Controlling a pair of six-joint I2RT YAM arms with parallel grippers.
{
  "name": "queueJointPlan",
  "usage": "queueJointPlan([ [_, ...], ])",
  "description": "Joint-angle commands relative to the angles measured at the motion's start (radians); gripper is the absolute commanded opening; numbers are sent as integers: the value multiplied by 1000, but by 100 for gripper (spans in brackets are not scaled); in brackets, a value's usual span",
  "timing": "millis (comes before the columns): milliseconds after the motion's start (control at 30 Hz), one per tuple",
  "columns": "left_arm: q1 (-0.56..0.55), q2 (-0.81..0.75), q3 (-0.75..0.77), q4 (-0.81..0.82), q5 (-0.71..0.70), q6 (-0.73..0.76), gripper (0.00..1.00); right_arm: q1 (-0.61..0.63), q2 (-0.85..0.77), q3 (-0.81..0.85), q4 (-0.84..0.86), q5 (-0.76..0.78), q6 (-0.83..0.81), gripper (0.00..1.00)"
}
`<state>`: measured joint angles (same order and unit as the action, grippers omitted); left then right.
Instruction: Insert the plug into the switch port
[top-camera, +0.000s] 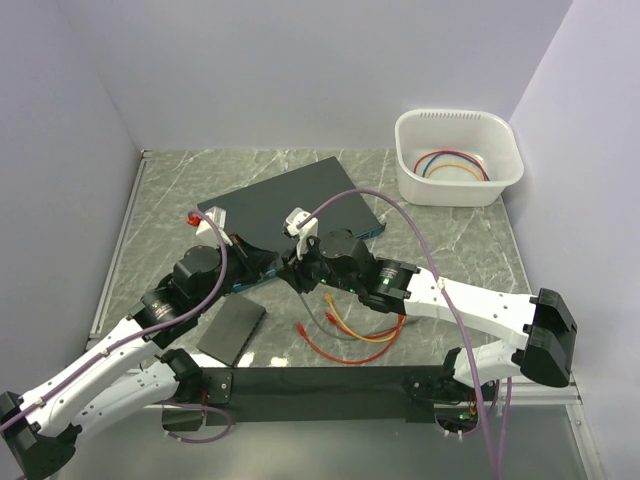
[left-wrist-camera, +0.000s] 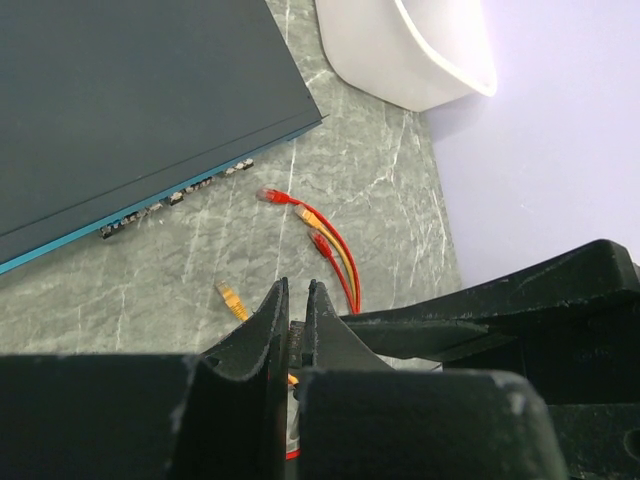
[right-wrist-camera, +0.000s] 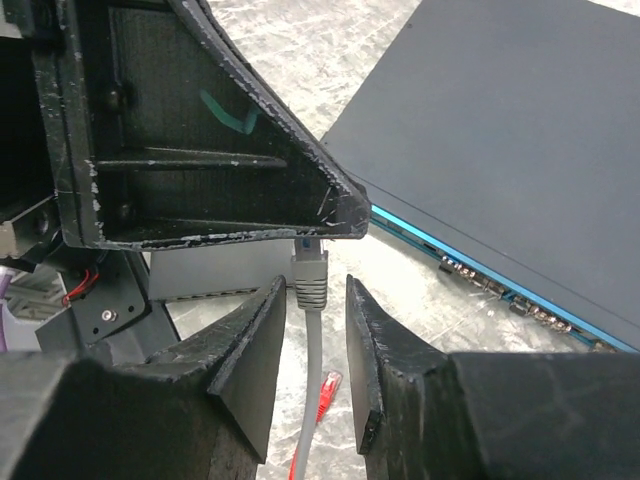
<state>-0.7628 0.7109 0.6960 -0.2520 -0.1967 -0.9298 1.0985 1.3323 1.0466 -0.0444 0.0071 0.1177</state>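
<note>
Green marble table (top-camera: 480, 262), pale lilac walls (top-camera: 300, 60)

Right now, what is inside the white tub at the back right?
The white tub holds coiled cables: red, yellow and blue. Its near wall hides part of its floor, so more could lie there.

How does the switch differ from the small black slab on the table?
The switch is larger, the slab much smaller. The switch has a teal front edge with sockets; the slab is plain black. The switch lies farther back, the slab nearer the front. Both lie flat.
</note>
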Motion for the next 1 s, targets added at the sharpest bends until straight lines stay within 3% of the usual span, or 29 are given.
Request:
queueJointPlan([
  [0, -4, -4, 14, 43, -9, -4, 1, 14, 7, 47, 41, -2, 7, 37],
  [600, -4, -18, 3, 36, -15, -12, 1, 20, 27, 47, 43, 8, 10, 27],
  [667, -4, -21, -1, 34, -18, -15, 1, 18, 24, 46, 43, 14, 13, 27],
  [800, -4, -22, -7, 31, -24, -17, 0, 20, 8, 41, 43, 13, 16, 38],
  [967, -4, -14, -10, 36, -23, -18, 0, 18, 1, 43, 43, 4, 19, 39],
])
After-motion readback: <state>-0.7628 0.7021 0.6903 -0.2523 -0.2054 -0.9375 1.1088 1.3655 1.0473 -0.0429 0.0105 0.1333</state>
